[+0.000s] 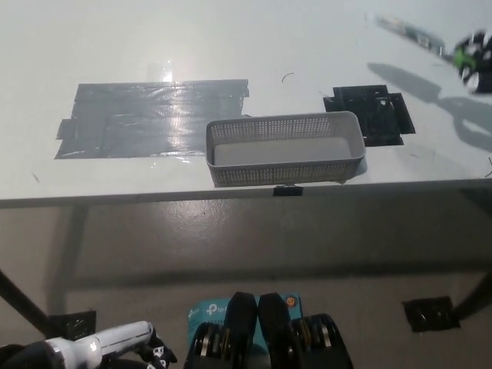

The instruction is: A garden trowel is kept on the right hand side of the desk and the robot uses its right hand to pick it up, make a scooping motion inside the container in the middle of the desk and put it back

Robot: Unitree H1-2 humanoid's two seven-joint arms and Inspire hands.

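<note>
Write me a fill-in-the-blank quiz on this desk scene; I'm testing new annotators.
The mesh basket contains ____.
In the picture, the grey tape patch lies on the basket's ____ side.
The garden trowel, up at the far right, has a ____ handle.
Missing words: nothing; left; green.

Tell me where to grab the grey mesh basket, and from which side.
Grip the basket by its right short end wall, pinching over the rim from above. It stands upright and empty with the top open, so the rim is free; its front wall sits close to the table edge, which probably leaves little room there.
</note>
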